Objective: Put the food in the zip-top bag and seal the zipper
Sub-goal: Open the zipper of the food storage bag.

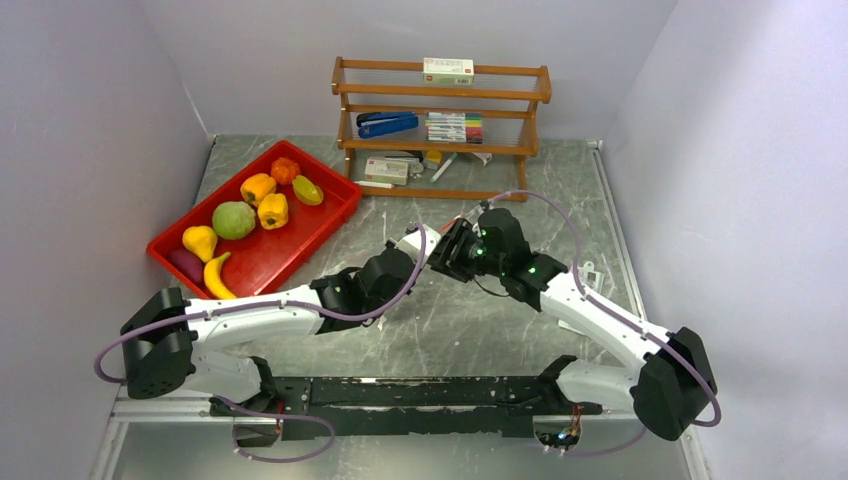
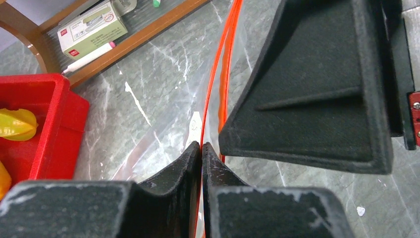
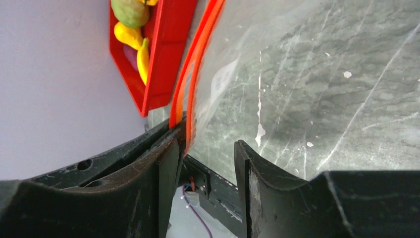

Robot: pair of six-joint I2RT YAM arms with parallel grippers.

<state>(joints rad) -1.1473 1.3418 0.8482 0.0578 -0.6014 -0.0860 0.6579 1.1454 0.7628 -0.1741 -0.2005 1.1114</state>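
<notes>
The clear zip-top bag [image 2: 163, 124] hangs between my two grippers above the table. My left gripper [image 2: 201, 148] is shut on its red-orange zipper [image 2: 225, 64]. My right gripper [image 3: 205, 158] is open, with the zipper [image 3: 190, 94] lying against the inner face of its left finger [image 3: 168, 168] and bare table showing in the gap. In the top view both grippers meet at mid-table, left [image 1: 428, 240] and right [image 1: 456, 246]; the bag hardly shows there. The food lies in the red tray [image 1: 320, 215]: yellow peppers [image 1: 258, 187], an orange pepper [image 1: 285, 170], green round fruit [image 1: 233, 220], a pear [image 1: 200, 241], a banana [image 1: 217, 277].
A wooden rack [image 1: 442, 130] stands at the back with a blue stapler [image 1: 387, 123], markers and small boxes. The red tray sits at the back left near the left wall. The arm bases' black rail [image 1: 420, 395] runs along the near edge.
</notes>
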